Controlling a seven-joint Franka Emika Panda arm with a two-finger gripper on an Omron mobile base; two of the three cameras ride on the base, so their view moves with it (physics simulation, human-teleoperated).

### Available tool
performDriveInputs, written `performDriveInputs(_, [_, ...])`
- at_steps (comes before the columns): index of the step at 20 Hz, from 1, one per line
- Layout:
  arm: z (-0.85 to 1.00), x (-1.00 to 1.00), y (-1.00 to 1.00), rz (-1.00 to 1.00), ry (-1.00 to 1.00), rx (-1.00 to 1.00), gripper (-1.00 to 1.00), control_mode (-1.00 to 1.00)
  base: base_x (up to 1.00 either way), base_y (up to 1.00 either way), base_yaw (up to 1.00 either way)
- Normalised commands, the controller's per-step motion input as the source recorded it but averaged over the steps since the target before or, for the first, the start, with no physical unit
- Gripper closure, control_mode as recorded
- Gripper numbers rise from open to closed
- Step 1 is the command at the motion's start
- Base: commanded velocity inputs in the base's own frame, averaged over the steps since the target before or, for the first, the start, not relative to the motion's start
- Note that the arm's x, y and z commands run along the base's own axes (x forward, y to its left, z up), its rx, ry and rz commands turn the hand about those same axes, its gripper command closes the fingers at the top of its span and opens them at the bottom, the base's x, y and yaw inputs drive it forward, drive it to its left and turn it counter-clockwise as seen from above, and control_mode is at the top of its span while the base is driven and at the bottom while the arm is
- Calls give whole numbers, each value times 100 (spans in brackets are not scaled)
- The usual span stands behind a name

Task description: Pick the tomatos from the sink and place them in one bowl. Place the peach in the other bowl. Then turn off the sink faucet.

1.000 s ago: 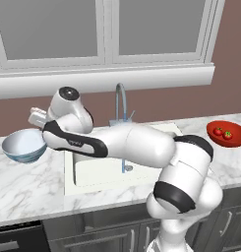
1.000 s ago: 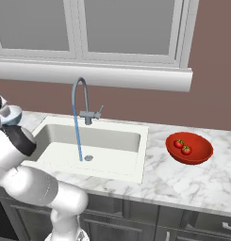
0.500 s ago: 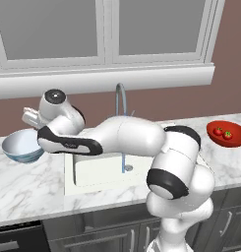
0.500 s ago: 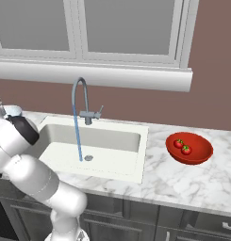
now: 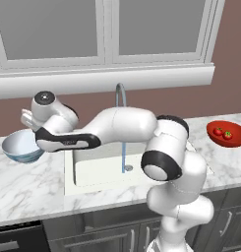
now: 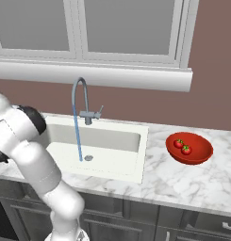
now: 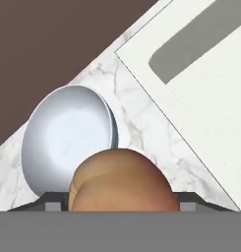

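The orange-tan peach [image 7: 123, 179] sits between my fingers in the hand view, and my gripper [image 5: 27, 119] is shut on it. It hangs just above the near rim of the deep white and pale blue bowl [image 5: 21, 146] [image 7: 68, 135], which stands on the counter left of the sink [image 5: 97, 170] [image 6: 114, 141]. Both tomatoes [image 5: 218, 131] [image 5: 228, 134] [image 6: 178, 143] [image 6: 186, 149] lie in the shallow red bowl [image 5: 215, 138] [image 6: 202, 153] at the right. Water runs from the grey gooseneck faucet [image 5: 120, 93] [image 6: 79, 89] into the basin.
White marble counter [image 5: 28, 192] [image 6: 183, 183] surrounds the sink. A windowsill and a brown wall rise right behind the faucet. My own arm stretches across the sink's back and right half in the left base view.
The arm has swung further left, carrying the hand and peach toward the pale blue bowl. The bowls, tomatoes and running water are unchanged.
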Motion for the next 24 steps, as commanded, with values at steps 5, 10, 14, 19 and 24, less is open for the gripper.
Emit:
performDriveInputs(5, [-10, 30, 30, -13, 11, -5, 100, -100, 0, 0, 0])
performDriveInputs(10, [-4, 32, 51, -13, 8, -5, 100, -100, 0, 0, 0])
performDriveInputs(14, [6, 38, 38, -16, 15, -4, -100, -100, 0, 0, 0])
performDriveInputs(19, [10, 28, 7, -17, 19, -3, -100, -100, 0, 0, 0])
performDriveInputs(24, [0, 11, 17, -14, 10, -5, -100, -100, 0, 0, 0])
